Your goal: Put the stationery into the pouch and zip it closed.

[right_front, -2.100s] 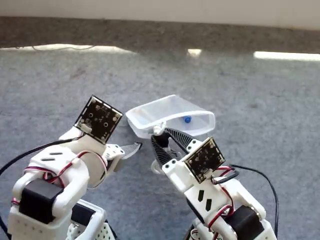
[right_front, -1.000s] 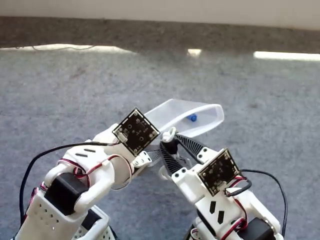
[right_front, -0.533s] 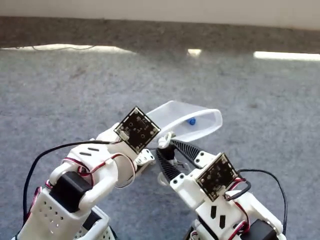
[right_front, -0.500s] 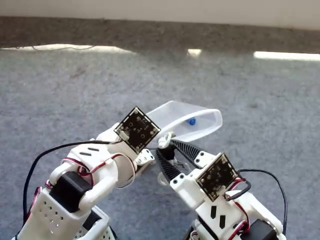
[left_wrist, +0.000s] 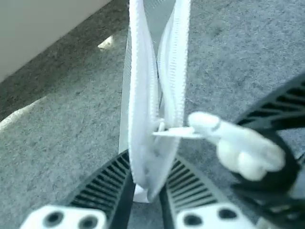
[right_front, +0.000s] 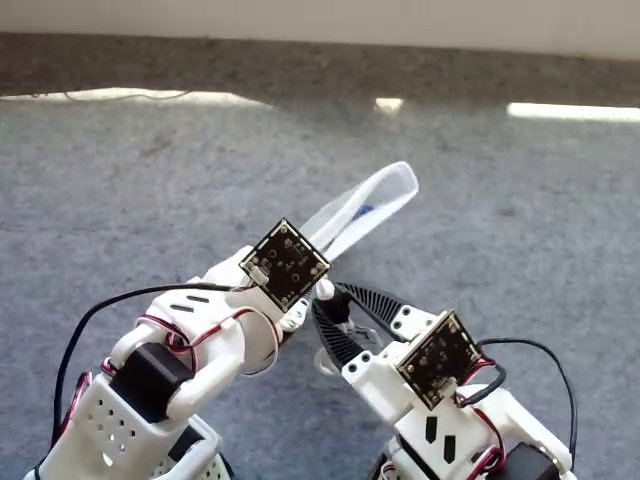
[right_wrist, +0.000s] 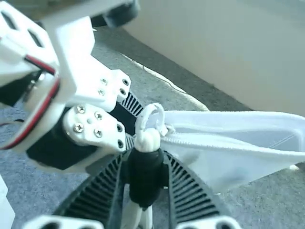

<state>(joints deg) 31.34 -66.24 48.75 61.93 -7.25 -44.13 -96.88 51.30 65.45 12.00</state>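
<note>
The translucent white pouch (right_front: 362,213) stands edge-on and squeezed narrow, with a small blue item (right_front: 363,210) showing through its wall. My left gripper (left_wrist: 145,179) is shut on the pouch's near end (left_wrist: 144,162), one black ribbed finger on each side. Past the slider (left_wrist: 161,126) the two zipper tracks (left_wrist: 177,71) lie apart. My right gripper (right_wrist: 145,164) is shut on the zipper pull (right_wrist: 147,138), a white and black tab right beside the left gripper (right_wrist: 97,126). In the high view the right gripper (right_front: 335,312) sits just right of the left arm's wrist board (right_front: 288,263).
Grey carpet-like surface (right_front: 520,220) runs all round the pouch, with open room to the left, right and behind. A pale wall (right_front: 320,20) lines the far edge. Both arm bases (right_front: 150,410) crowd the near edge.
The left arm came in from the left and closed on the pouch's near end. Since half a second ago the pouch's wide mouth has collapsed into a narrow strip angled up and right.
</note>
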